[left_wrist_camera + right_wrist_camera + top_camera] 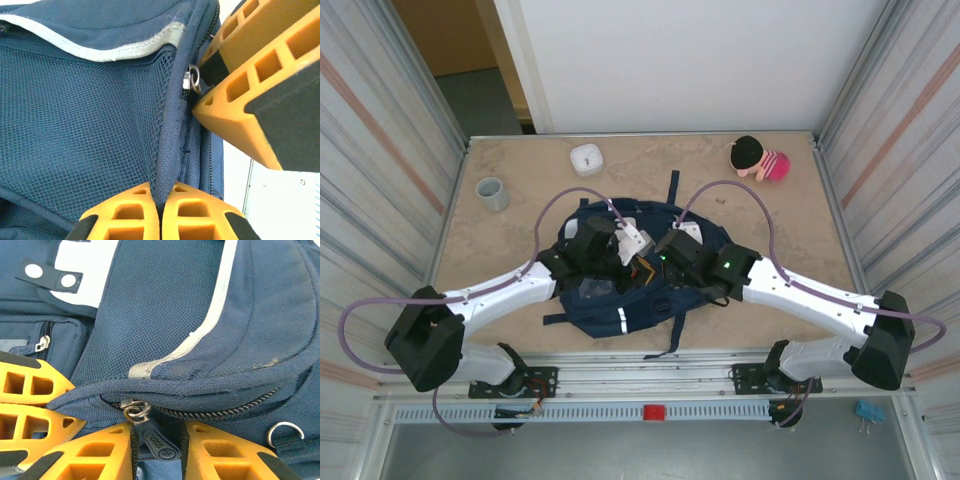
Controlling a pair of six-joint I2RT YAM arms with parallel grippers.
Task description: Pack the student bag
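At centre frame in the top view, the student bag [605, 308] lies flat on the table [485, 245], with both arms reaching in from the lower corners and meeting over its upper middle. The left gripper [161, 194] has its jaws together, clamped on a padded rim [169, 135] of the bag that rises up-frame from between them, mesh to its left. The right gripper [157, 434] has its jaws a little apart with the black zipper pull [156, 445] straight between them and the metal slider [135, 409] just above the tips; cannot tell whether they pinch the pull or only bracket it. Key relation: the zip track [220, 409] runs from the slider off to the right of the right wrist frame (slight curve, teeth look open along it), while the other arm's fingers [57, 382] sit just beside the slider at the left edge. So the right arm is on the pull and the left anchors fabric opposite; the likely next move is a drag along that track, away from the anchor. A grey cup [492, 193] and a plush toy [758, 158] sit well apart, at the top of the frame.
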